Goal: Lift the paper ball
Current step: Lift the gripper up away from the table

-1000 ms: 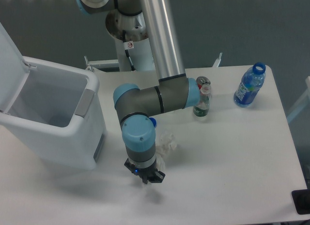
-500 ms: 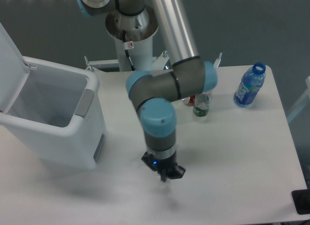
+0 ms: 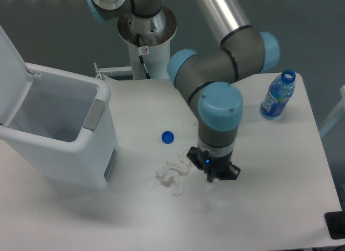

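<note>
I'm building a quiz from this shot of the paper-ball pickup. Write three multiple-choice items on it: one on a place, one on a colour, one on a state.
1. Where does the paper ball lie?
A. in the bin
B. on the table, between the bin and the tool
C. beside the water bottle

2. What colour is the bottle cap?
A. blue
B. red
C. green

3. What state is the water bottle in?
A. capped
B. crushed flat
C. open, no cap on its mouth

Answers:
1 B, it rests on the table between the bin and the tool.
2 A, the small round cap is blue.
3 A, a blue cap sits on its mouth.
</note>
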`<state>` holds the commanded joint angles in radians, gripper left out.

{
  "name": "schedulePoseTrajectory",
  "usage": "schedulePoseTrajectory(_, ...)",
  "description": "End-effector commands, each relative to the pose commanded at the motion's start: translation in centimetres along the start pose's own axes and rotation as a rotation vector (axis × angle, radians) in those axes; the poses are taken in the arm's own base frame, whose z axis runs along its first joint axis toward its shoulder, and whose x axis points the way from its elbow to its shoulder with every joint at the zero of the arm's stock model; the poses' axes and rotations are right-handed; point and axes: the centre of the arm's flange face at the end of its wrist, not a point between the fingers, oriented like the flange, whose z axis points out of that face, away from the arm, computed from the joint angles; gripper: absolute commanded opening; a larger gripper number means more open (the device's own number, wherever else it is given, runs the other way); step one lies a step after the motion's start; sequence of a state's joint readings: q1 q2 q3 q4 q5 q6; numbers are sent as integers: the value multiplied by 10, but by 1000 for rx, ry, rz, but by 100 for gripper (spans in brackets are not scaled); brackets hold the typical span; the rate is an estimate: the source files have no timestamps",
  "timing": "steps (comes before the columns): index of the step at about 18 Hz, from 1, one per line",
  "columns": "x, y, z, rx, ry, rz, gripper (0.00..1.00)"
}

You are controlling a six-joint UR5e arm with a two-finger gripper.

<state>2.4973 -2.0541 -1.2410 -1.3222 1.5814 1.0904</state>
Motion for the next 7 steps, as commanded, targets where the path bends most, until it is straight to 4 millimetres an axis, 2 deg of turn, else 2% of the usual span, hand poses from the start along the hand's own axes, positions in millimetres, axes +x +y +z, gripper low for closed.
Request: schedulePoseTrajectory(7,3,18,-18,-47,18,93,0)
